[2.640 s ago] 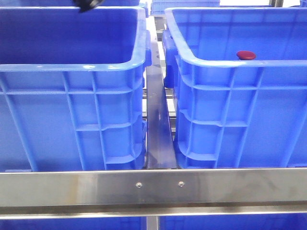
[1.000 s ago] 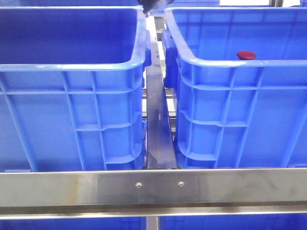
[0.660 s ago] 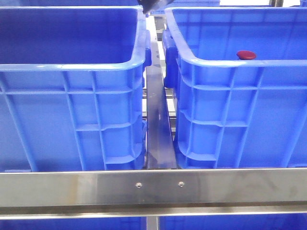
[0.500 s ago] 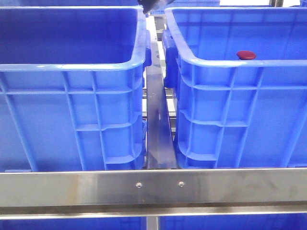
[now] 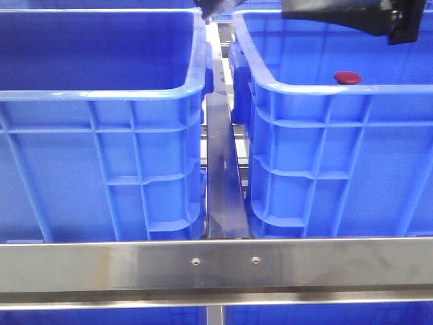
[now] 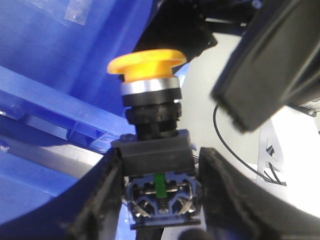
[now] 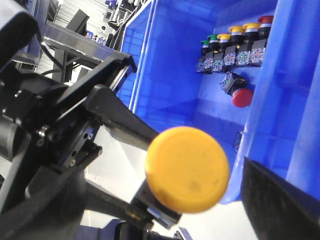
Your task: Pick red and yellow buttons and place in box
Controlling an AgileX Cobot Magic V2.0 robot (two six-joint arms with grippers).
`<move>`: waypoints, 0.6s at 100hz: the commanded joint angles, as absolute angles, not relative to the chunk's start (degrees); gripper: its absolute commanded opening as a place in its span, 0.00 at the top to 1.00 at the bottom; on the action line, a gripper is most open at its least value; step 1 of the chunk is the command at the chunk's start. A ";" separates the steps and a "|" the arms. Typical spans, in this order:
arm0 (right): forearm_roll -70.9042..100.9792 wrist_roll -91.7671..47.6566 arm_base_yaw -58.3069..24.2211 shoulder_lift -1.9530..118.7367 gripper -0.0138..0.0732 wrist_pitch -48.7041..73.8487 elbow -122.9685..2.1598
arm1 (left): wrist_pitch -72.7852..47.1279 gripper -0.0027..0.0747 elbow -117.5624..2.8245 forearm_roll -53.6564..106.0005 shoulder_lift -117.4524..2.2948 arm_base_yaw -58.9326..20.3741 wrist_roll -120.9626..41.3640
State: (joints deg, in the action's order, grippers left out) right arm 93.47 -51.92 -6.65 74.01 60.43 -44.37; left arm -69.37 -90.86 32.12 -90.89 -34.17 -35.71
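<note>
Yellow button (image 6: 147, 62): a smooth mushroom cap on a silver collar and black square body is clamped between the dark, rough-faced fingers (image 6: 100, 200) of the left hand (image 6: 159, 200), cap away from the wrist, held above the gap between the crates.
Same button, right wrist view: the round orange-yellow dome (image 7: 187, 169) is seen face-on, with the left hand's black linkage beside it.
Red button (image 5: 347, 78): a glossy dark red dome is seen just behind the near rim of the right box (image 5: 325, 88).
Boxes: two deep blue ribbed plastic crates with thick rolled rims are parted by a narrow steel rail (image 5: 223, 176).
Right hand (image 5: 399, 20): seen over the right box's far edge; whether its fingers are apart cannot be told.
</note>
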 commanded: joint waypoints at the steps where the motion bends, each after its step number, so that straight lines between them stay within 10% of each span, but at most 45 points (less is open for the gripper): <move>1: 98.80 -53.79 -6.94 73.01 0.10 62.25 -46.35 | -67.88 0.72 -92.38 35.36 -88.23 -34.65 -35.76; 18: 99.96 -54.15 -6.94 73.01 0.14 61.61 -46.35 | -67.88 0.72 -92.38 35.36 -88.23 -34.65 -35.76; 42: 99.96 -54.19 -6.94 73.01 0.49 61.58 -46.35 | -67.88 0.72 -92.38 35.36 -88.23 -34.65 -35.76; 60: 99.96 -54.19 -6.94 73.01 0.51 61.58 -46.35 | -67.88 0.60 -92.38 35.36 -88.23 -34.65 -36.99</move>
State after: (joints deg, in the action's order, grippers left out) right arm 95.25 -53.41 -6.88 74.36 57.98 -44.37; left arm -69.41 -90.86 32.52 -90.67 -34.17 -36.01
